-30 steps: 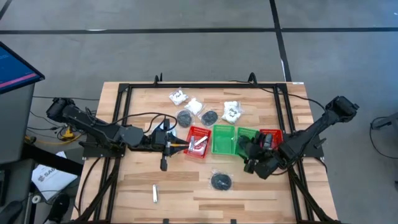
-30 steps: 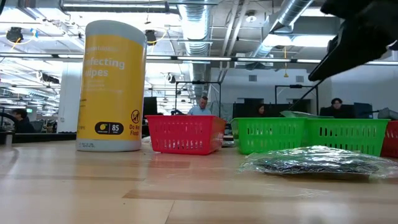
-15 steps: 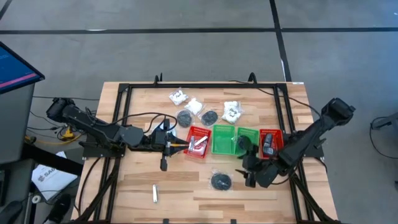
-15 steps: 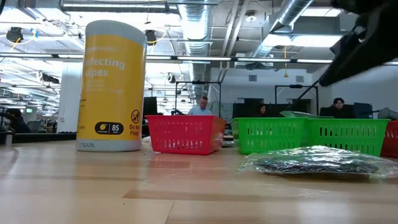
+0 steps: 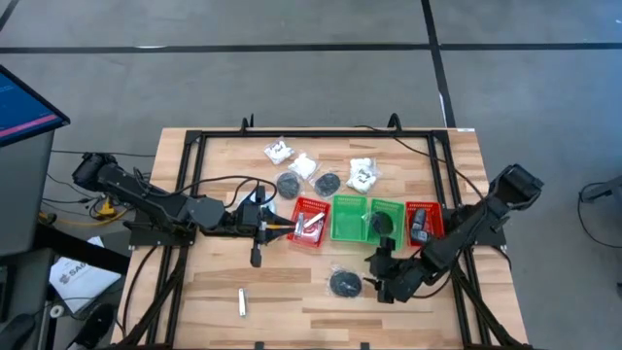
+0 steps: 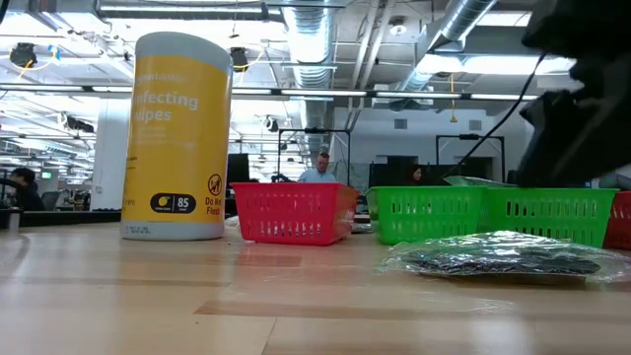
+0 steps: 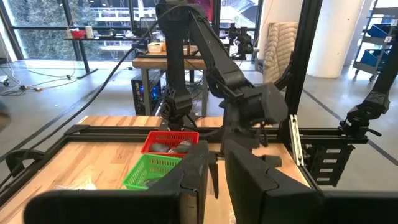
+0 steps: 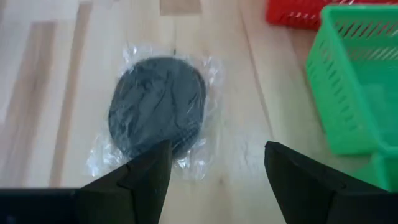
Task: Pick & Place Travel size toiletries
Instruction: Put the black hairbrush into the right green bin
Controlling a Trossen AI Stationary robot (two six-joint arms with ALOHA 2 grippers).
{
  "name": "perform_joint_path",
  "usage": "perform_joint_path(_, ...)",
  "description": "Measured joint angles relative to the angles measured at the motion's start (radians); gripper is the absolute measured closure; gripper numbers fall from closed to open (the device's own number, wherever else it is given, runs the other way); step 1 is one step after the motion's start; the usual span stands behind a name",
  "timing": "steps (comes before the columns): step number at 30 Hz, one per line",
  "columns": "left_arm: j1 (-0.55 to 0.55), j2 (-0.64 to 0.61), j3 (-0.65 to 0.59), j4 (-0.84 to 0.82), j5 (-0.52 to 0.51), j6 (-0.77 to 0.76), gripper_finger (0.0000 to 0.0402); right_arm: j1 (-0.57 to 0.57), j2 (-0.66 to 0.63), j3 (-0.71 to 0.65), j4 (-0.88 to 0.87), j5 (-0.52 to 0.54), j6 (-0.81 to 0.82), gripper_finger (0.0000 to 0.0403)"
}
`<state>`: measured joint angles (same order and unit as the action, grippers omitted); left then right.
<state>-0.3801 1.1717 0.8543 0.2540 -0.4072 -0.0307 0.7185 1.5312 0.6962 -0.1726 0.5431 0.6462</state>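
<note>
A dark round disc in clear wrap lies flat on the wood near the table's front edge. My right gripper hangs open just right of it, slanting down, with one finger over the wrap's edge and clear of it. My left gripper waits level beside the left red bin, its fingers almost together with nothing between them. A silvery tube lies in that bin. White packets and two more discs lie toward the far edge.
Two green bins and a second red bin stand in a row mid-table, just beyond my right gripper. A short tube lies near the front left. A tall yellow wipes canister stands left of the red bin in the low view.
My right gripper has come from over the green and red bins toward the table's near edge and leftward, sinking and tipping its fingers further down, until it hangs beside the wrapped disc. It has stayed open. The disc has not moved.
</note>
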Motion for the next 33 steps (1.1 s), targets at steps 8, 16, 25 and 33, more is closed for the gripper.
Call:
perform_joint_path(8,0.0,0.0,0.0,0.0,0.0,0.0,0.0355,-0.001,0.098,0.03,-0.007,-0.035,0.0,0.0159)
perform_joint_path(16,0.0,0.0,0.0,0.0,0.0,0.0,0.0355,-0.001,0.19,0.048,-0.003,-0.051,0.001,0.016)
perform_joint_path(25,0.0,0.0,0.0,0.0,0.0,0.0,0.0355,-0.001,0.2,0.05,0.006,-0.072,0.001,0.0272)
perform_joint_path(33,0.0,0.0,0.0,0.0,0.0,0.0,0.0355,-0.021,0.2,0.049,0.006,-0.099,-0.027,0.0388)
